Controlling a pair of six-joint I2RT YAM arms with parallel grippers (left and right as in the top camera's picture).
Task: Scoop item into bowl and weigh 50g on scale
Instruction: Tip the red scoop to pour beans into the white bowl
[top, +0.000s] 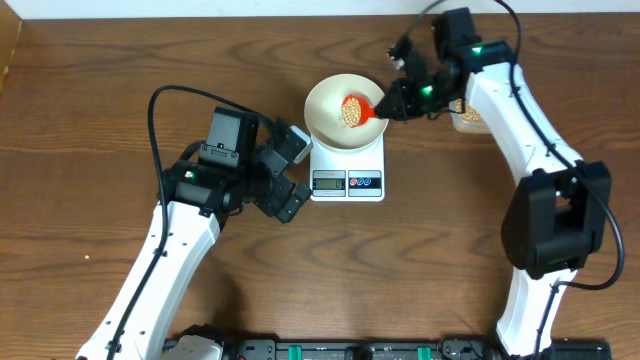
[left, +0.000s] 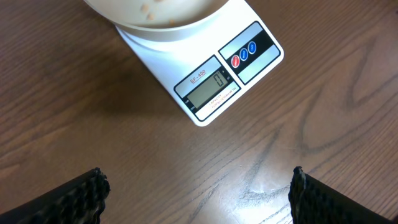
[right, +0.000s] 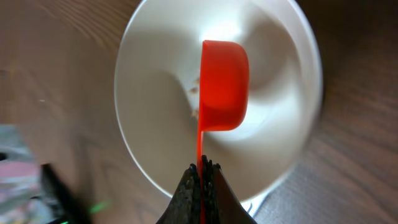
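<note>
The white bowl (top: 324, 103) sits on the white scale (top: 372, 160), whose display (left: 209, 92) faces my left arm. My right gripper (top: 396, 103) is shut on the thin handle of a red scoop (top: 368, 108). The scoop is held over the bowl and carries tan beans (top: 351, 112). In the right wrist view the scoop (right: 222, 84) shows edge-on above the bowl (right: 149, 106), the right gripper (right: 203, 171) pinching its handle, and a few beans (right: 196, 93) lie inside. My left gripper (top: 298, 172) is open, empty, just left of the scale (left: 186, 56). In its own view the left gripper (left: 199, 193) hangs over bare wood.
A clear tub (top: 468, 113) holding more beans stands at the back right, partly hidden behind my right arm. The scale's red and blue buttons (left: 244, 55) lie beside the display. Brown wooden table (top: 90, 150) all around.
</note>
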